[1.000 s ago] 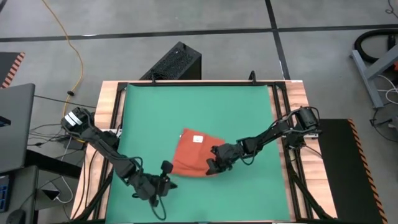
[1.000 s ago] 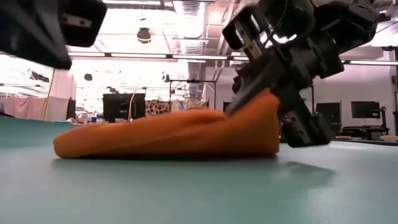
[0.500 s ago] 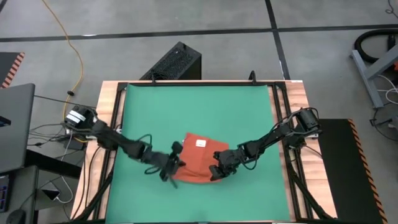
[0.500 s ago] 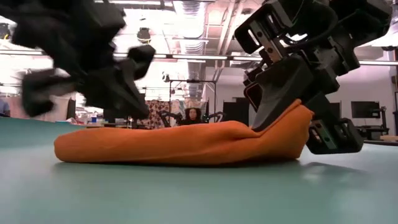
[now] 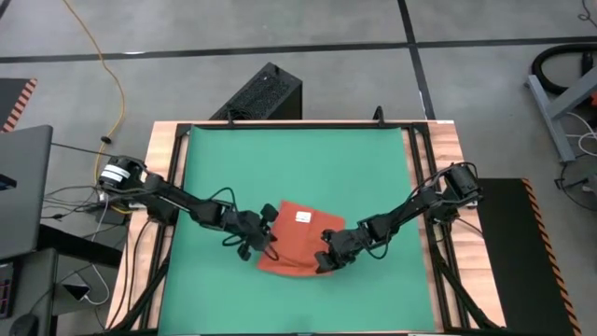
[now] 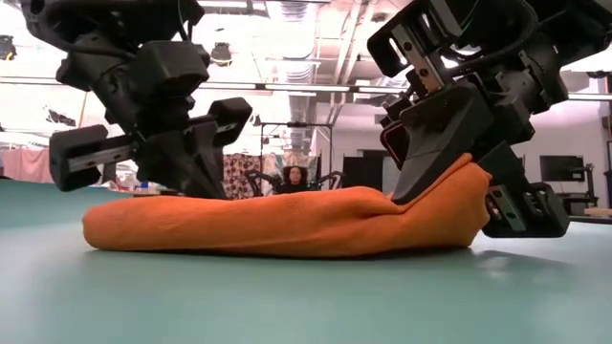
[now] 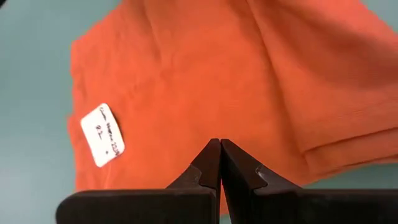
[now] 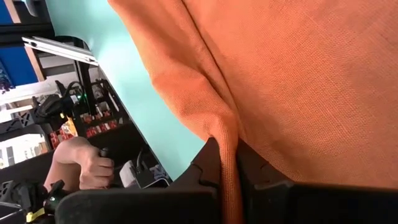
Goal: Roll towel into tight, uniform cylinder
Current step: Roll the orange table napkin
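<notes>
The orange-red towel (image 5: 291, 241) lies bunched in several layers on the green mat (image 5: 298, 159), near its front middle, with the white tag (image 5: 302, 217) facing up. My left gripper (image 5: 269, 237) is shut and points down at a slant over the towel's left part (image 7: 249, 74). My right gripper (image 5: 324, 261) is shut on the towel's right end. That end stands raised in the low view (image 6: 457, 191), while the rest of the towel rests flat on the mat (image 6: 239, 225). My left gripper's shut tips (image 7: 219, 147) stand at the towel's upper face, a little to the side of the tag (image 7: 102, 135); I cannot tell whether they touch the cloth. My right gripper pinches a fold at the towel's right end (image 8: 227, 146) between its two fingers, coming in at a downward slant from the table's right. That end is lifted off the mat, and the cloth slopes down from it to the flat part.
The mat is edged by a wooden frame (image 5: 163, 187). A black box (image 5: 266, 93) stands on the floor beyond the far edge. A person's hand (image 8: 81, 165) shows beside the table in the right wrist view, and a seated person (image 6: 296, 178) shows far behind.
My left gripper has swung from the mat's near left corner toward the right and far side, rolled its wrist, and now stands over the towel's left part, still shut. My right gripper has drawn the held end slightly toward the near edge, lowering the raised peak.
</notes>
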Robot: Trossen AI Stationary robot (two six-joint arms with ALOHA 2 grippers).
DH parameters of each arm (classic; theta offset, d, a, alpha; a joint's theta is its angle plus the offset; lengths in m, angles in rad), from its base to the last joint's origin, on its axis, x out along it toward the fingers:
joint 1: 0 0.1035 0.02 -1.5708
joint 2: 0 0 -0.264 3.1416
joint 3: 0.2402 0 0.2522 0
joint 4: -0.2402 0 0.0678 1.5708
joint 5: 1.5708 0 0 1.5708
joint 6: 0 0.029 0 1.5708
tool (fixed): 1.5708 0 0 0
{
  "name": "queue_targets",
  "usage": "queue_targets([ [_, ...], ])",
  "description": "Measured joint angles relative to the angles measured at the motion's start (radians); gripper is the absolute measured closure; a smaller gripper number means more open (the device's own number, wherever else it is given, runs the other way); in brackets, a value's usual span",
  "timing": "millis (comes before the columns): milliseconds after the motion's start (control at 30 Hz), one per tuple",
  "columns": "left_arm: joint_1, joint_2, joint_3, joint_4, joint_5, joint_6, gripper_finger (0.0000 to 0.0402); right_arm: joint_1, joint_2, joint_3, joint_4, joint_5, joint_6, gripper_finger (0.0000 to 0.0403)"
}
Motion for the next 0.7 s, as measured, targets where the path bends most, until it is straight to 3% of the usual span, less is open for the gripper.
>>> queue_targets([
  [167, 0.012, 0.055, 0.0, 0.04, -0.015, 0.03, 0.0401, 0.0, 0.0, 0.0, 0.006, 0.001, 0.0, 0.0377],
  [400, 0.033, 0.225, 0.016, 0.148, -0.043, 0.049, 0.0401, 0.003, 0.0, 0.001, 0.008, 0.002, 0.002, 0.0376],
  [700, 0.022, 0.243, 0.033, 0.047, -0.074, -0.202, 0.0401, 0.028, 0.0, 0.001, -0.045, 0.085, 0.007, 0.0376],
])
